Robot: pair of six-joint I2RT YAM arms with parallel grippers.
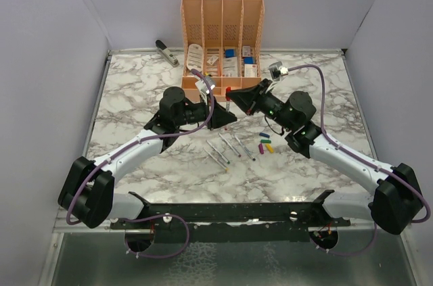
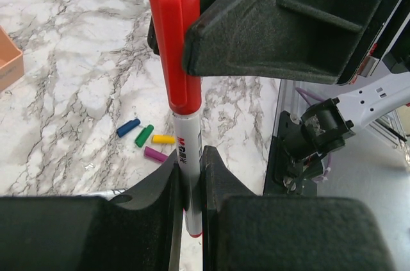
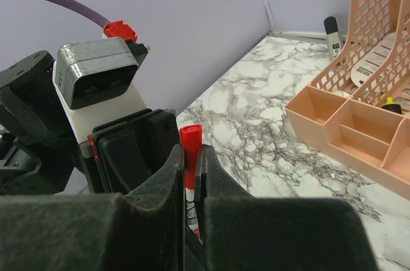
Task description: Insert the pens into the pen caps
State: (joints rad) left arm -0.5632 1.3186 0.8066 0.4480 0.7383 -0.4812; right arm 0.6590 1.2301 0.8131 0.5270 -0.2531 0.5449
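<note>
A white pen is standing upright at the centre of the left wrist view, printed lettering running along its barrel, and a red cap is sitting over its upper end and reaching almost to the top of that frame. Four more pens are lying flat just below the centre of the overhead view, slanting side by side. Four loose caps, blue, green, yellow and purple, are lying in a tight cluster just to their right.
</note>
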